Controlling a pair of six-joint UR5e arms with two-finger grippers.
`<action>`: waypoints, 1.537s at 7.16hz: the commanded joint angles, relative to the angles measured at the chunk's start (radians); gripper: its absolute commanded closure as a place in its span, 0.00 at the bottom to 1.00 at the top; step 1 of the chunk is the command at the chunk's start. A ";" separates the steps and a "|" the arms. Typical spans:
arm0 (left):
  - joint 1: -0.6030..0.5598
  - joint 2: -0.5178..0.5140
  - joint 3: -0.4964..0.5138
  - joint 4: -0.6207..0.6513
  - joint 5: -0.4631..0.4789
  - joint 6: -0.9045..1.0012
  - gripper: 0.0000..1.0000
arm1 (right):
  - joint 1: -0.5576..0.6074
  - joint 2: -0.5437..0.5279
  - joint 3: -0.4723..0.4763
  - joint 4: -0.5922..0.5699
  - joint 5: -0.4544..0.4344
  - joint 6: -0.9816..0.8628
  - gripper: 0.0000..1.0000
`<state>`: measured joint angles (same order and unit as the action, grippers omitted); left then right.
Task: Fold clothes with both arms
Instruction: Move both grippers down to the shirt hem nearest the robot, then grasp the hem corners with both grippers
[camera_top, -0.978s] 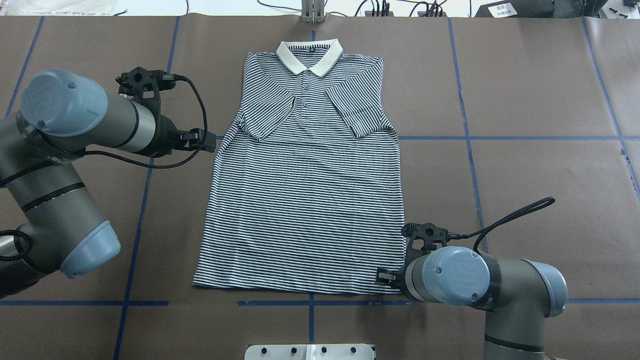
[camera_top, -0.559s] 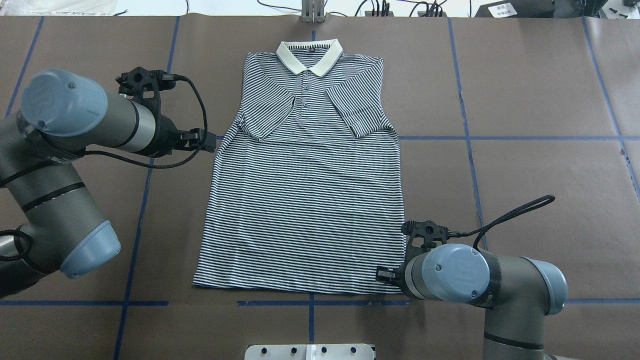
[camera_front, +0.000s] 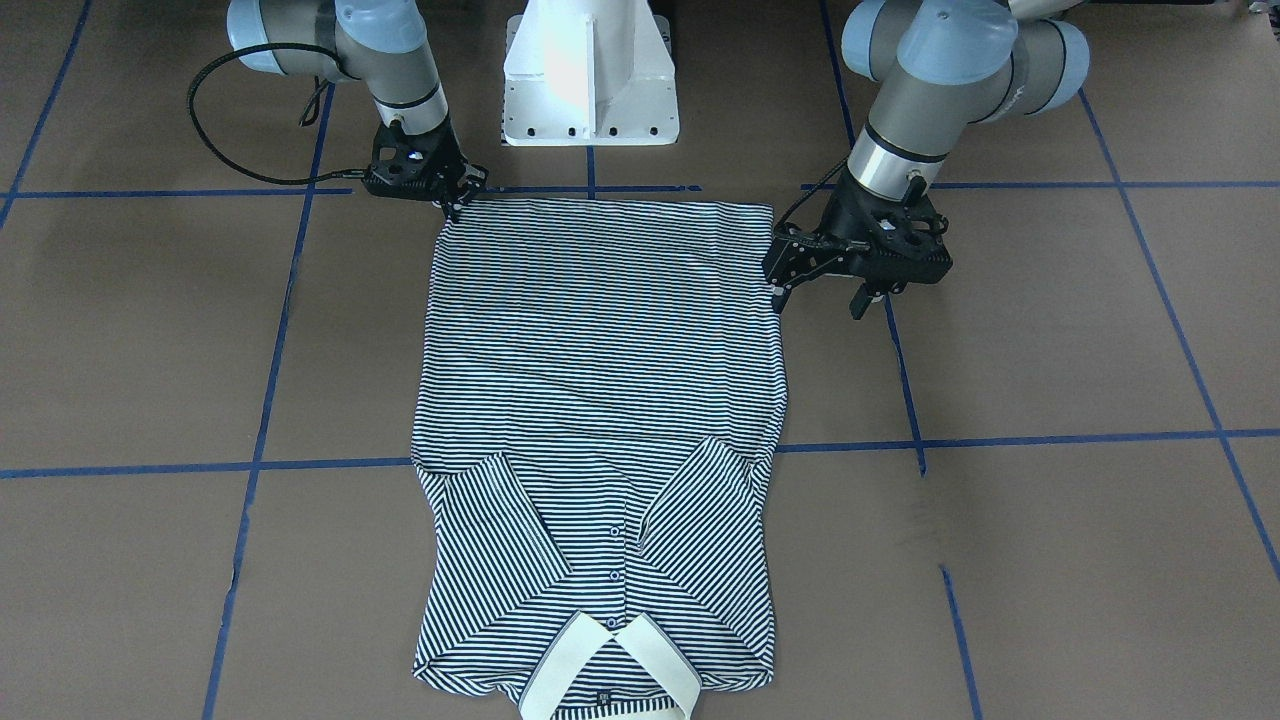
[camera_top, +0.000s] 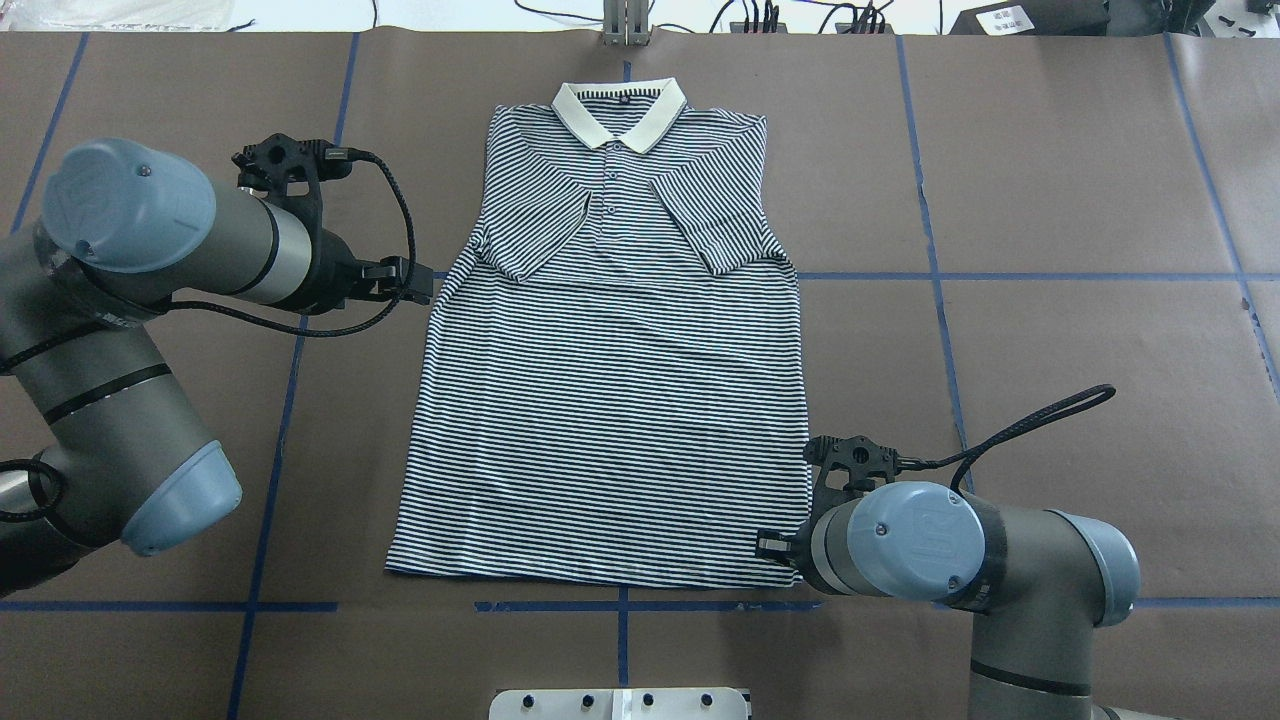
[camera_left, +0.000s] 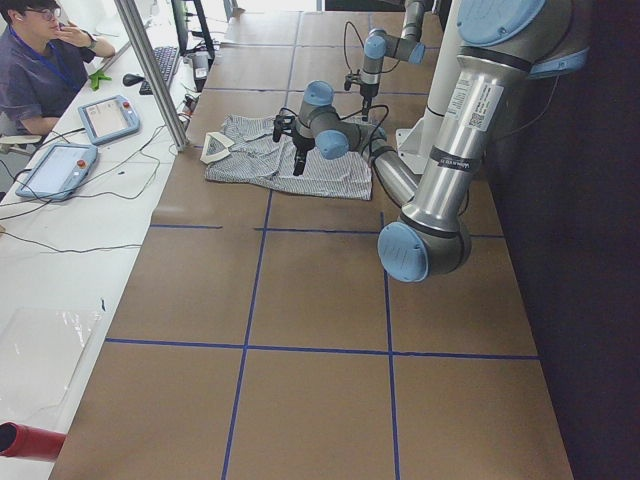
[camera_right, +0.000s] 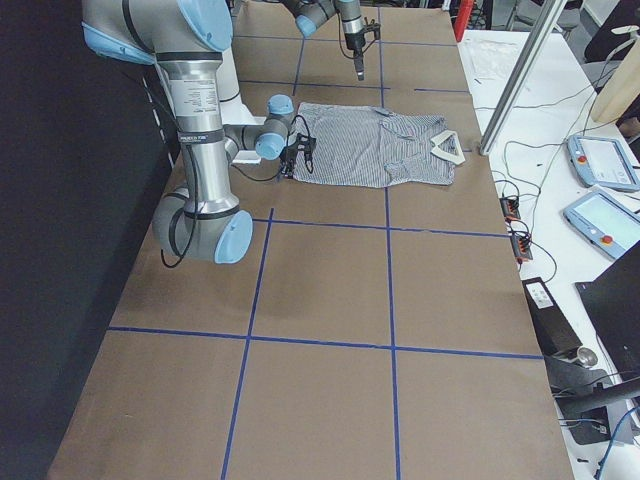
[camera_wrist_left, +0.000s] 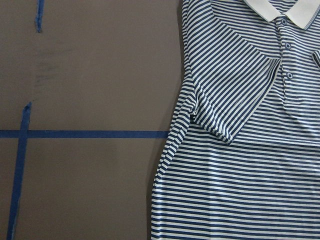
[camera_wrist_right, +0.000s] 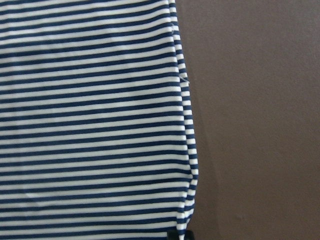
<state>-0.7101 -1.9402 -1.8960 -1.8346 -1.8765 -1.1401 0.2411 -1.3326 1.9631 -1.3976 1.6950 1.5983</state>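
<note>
Right gripper (camera_front: 449, 206) is seen clenched on a hem corner of the striped polo shirt (camera_front: 600, 350), its fingertips drawn together at the cloth's edge, where they show as a dark tip at the bottom of the right wrist view. From that corner the shirt is spread flat and front up across the brown table (camera_front: 1050, 340), running away from the gripper towards the cream collar (camera_front: 605, 665) at the far end. Both short sleeves (camera_front: 500, 530) are laid folded inward over the chest, on either side of the buttoned placket (camera_front: 617, 560). Left gripper (camera_front: 820, 293) is held above the table on the other side of the shirt, just off its side edge, with its fingers (camera_front: 779, 290) spread apart and nothing between them. Below it, in the left wrist view, a folded sleeve and the shirt's side edge are shown. Blue tape lines (camera_front: 1000, 437) are laid across the table around both grippers, and the white pedestal base (camera_front: 590, 90) stands behind and between them.
</note>
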 joint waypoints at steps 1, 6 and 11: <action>0.001 0.000 0.002 0.000 -0.001 -0.010 0.00 | 0.004 0.001 0.017 -0.001 -0.009 0.003 1.00; 0.405 0.221 -0.164 0.021 0.215 -0.692 0.02 | 0.032 0.000 0.079 -0.001 0.002 -0.006 1.00; 0.534 0.182 -0.098 0.094 0.278 -0.770 0.11 | 0.033 0.001 0.083 0.000 0.003 -0.009 1.00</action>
<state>-0.1803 -1.7553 -2.0021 -1.7426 -1.6043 -1.9063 0.2747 -1.3316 2.0462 -1.3975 1.6980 1.5893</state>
